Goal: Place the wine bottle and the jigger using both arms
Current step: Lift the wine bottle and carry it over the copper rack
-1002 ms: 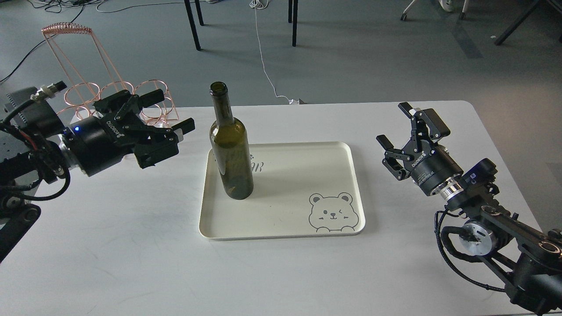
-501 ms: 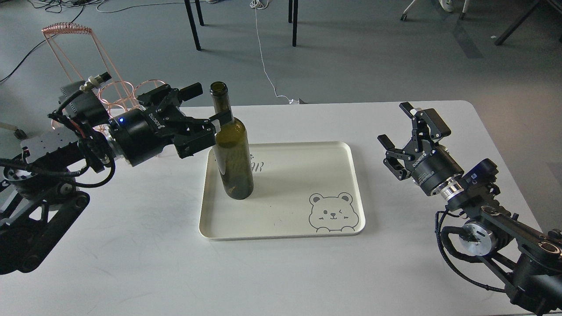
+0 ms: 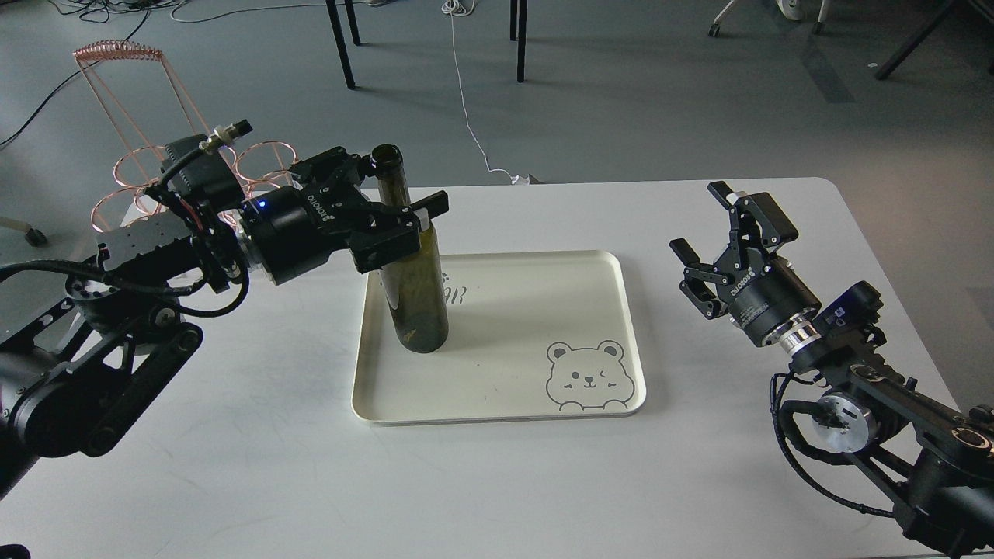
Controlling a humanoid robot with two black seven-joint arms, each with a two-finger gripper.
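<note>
Since a second ago my left end effector [image 3: 392,190] has swung in from the left and now straddles the wine bottle [image 3: 411,272] at its shoulder, one finger in front and one behind the neck. The fingers look spread, not yet pressing the glass, though the near finger may be touching; I cannot tell for sure. The bottle stands upright on the left part of the cream tray [image 3: 536,404], right under my left end effector. My right end effector [image 3: 726,248] has hardly moved; it hangs spread and empty, well apart to the right of the tray. I judge the step in hand to be grasping the bottle: next comes squeezing squarely without tipping it. The jigger is nowhere in view. The far finger is partly hidden behind the neck, and the copper wire rack [image 3: 147,116] sits behind my left arm.
</note>
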